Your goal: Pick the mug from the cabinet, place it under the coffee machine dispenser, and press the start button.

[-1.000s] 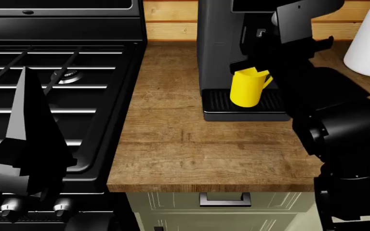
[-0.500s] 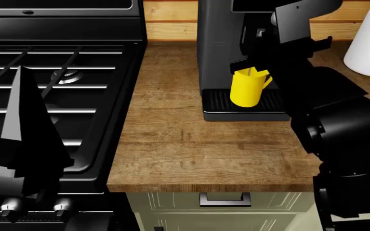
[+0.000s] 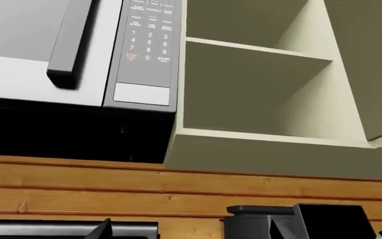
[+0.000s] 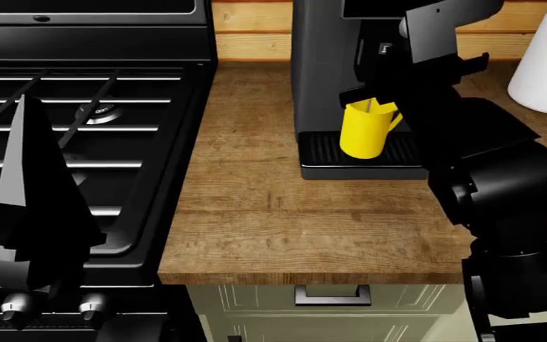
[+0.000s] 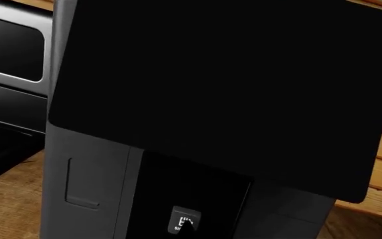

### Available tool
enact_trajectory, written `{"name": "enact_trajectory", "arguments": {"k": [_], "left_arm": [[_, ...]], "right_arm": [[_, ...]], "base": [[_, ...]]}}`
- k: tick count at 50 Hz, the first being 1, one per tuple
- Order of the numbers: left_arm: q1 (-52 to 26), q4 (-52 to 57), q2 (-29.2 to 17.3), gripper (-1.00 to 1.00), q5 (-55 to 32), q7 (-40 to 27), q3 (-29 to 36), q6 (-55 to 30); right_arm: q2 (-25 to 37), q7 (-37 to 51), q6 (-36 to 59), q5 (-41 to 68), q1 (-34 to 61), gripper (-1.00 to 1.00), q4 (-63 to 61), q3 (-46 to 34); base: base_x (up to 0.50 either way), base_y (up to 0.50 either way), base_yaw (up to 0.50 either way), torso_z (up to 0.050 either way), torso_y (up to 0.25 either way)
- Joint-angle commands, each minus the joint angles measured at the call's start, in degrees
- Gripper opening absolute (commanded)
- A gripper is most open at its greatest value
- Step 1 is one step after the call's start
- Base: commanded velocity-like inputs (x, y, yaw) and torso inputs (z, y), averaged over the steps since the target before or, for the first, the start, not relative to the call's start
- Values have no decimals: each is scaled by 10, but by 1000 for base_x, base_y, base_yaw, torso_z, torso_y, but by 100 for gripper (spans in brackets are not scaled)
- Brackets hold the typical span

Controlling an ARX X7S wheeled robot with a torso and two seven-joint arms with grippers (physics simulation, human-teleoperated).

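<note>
Left wrist view: grey microwave keypad [image 3: 144, 50], open cream cabinet shelf [image 3: 257, 50]; left gripper's opening cannot be told. Head view: bright yellow tapered mug [image 4: 364, 130] on ribbed black drip tray [image 4: 326, 151], beneath black overhanging dispenser [image 4: 357, 93], below right arm [image 4: 501, 185]. Right wrist view: small dark start button with pale icon [image 5: 185, 219], just ahead of a dark tip; right gripper's opening cannot be told. Risk: an off-centre push misses the small button.

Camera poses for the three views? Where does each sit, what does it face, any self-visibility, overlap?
Head: high, looking down at counter, stove, mug on coffee machine; both arms show.
Left wrist: low, facing up at microwave, cabinet; gripper fingertips seen at bottom edge.
Right wrist: close on machine front, start button.
Shared: coffee machine.
</note>
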Motion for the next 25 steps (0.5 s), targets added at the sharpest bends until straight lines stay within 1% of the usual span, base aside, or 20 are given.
{"name": "enact_trajectory", "arguments": {"k": [1, 11, 15, 25], "left_arm": [[6, 3, -5, 100, -1, -5, -5, 5], [4, 4, -8, 100, -3, -6, -7, 6], [2, 4, -7, 100, -3, -6, -5, 5], [1, 2, -8, 100, -2, -7, -4, 6]], "right_arm": [[-7, 3, -22, -8, -15, -100, 42, -3], [-2, 4, -13, -4, -20, -100, 25, -3], [-4, 2, 6, -1, 3, -100, 28, -4], [-2, 3, 11, 2, 5, -100, 22, -3]], "base": [[13, 3, 7, 0, 0], [11, 0, 6, 0, -8], [11, 1, 5, 0, -6], [13, 1, 7, 0, -9]]}}
